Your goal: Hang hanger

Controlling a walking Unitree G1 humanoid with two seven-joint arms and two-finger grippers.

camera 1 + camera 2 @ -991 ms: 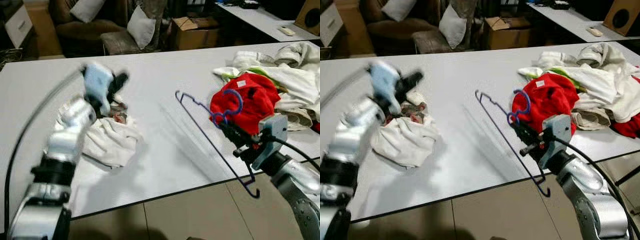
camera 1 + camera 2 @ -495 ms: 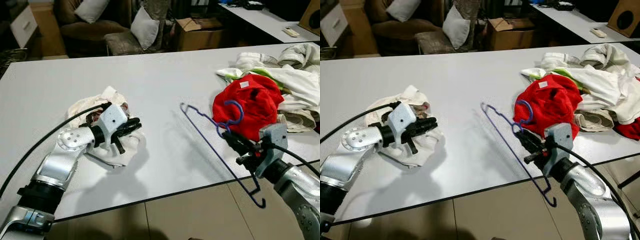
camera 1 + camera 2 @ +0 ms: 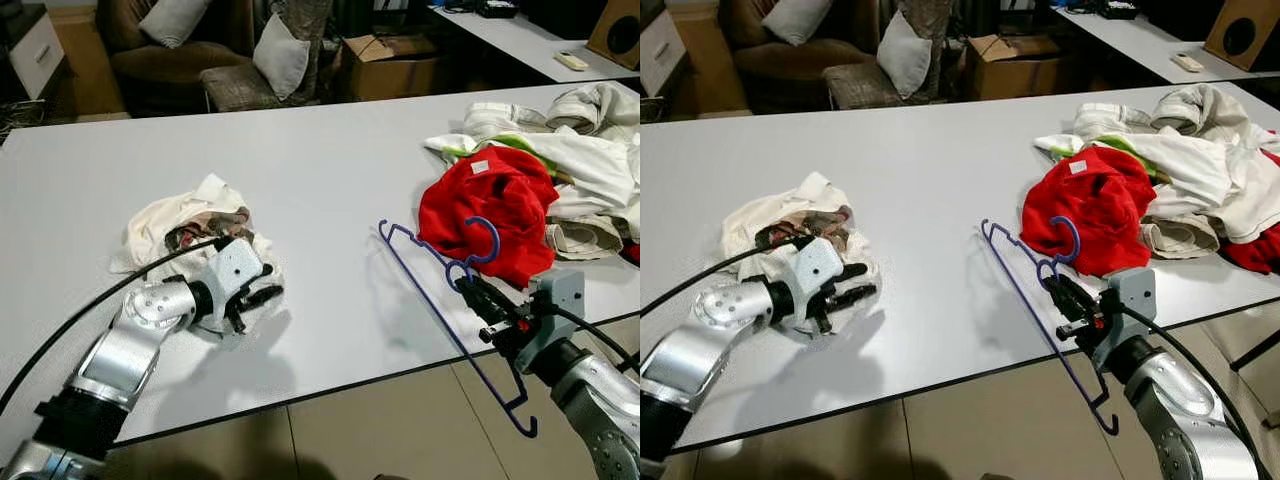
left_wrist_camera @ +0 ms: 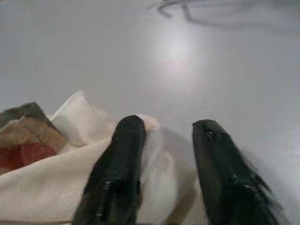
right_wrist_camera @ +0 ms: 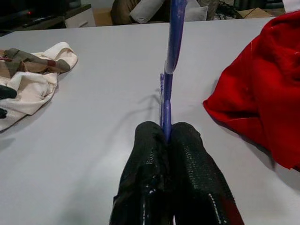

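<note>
Your right gripper (image 3: pixel 478 298), lower right of frame, is clamped on the blue hanger (image 3: pixel 440 310) by its neck, holding it clear of the bench (image 3: pixel 330 160) edge. Left gripper (image 3: pixel 258 296), fingers apart, straddles the cream garment (image 3: pixel 190 215) at left-centre, apparently to pick it up for hanging.

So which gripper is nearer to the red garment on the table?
Right. The right gripper, gripping the blue hanger, sits just before the red garment; the left gripper is across the table at the cream cloth.
</note>
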